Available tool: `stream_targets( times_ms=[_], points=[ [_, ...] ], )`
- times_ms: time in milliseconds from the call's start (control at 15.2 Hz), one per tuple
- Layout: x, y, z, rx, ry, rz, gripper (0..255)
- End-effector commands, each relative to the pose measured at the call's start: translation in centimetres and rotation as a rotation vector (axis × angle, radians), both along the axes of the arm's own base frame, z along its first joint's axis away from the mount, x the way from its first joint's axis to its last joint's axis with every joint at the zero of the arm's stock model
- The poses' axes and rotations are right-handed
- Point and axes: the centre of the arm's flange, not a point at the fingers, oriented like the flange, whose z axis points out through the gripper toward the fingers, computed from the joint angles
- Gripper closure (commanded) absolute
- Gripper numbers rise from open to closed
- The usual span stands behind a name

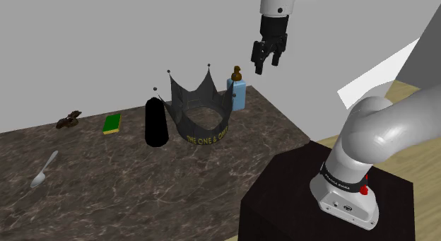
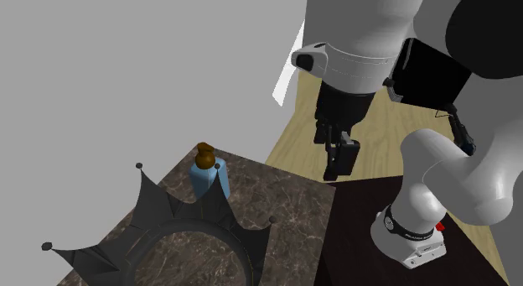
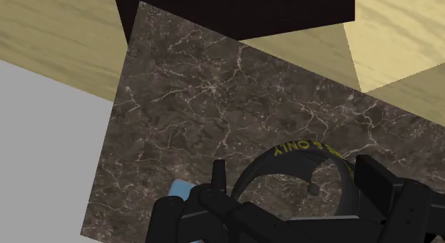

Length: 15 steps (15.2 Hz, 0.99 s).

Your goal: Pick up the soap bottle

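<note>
The soap bottle (image 1: pixel 237 95) is light blue with a brown pump top. It stands upright near the back right corner of the dark marble counter (image 1: pixel 127 183), just behind a black crown. My black gripper (image 1: pixel 266 60) hangs open in the air above the bottle and a little toward the shoulder view's right, holding nothing. From the second exterior view, the bottle (image 2: pixel 204 177) stands by the counter's far corner and the gripper (image 2: pixel 337 157) hovers well above counter level to its right. In the wrist view a sliver of the blue bottle (image 3: pixel 180 189) peeks out beside one finger (image 3: pixel 168 219).
A spiked black crown (image 1: pixel 201 111) with yellow lettering stands right in front of the bottle, with a black cylinder (image 1: pixel 156 122) to its left. Further left lie a green sponge (image 1: pixel 112 124), a small brown figure (image 1: pixel 68 119) and a spoon (image 1: pixel 44 171). The dark stand (image 1: pixel 304 204) sits beside the counter's right edge.
</note>
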Motion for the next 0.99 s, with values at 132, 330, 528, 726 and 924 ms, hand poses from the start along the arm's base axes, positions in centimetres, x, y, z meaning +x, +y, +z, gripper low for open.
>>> stream_targets(
  times_ms=[132,330,528,726,924],
  points=[
    [2.1,-1.6,-0.6,0.002,0.002,0.004,0],
    [5.2,-4.0,-1.6,0.004,0.005,0.009,0],
    [8.3,-6.3,-2.6,0.007,0.007,0.014,0],
    [11.4,-8.6,-3.6,0.010,0.010,0.020,0],
    [14.5,-10.9,-4.6,0.012,0.013,0.025,0]
  ],
)
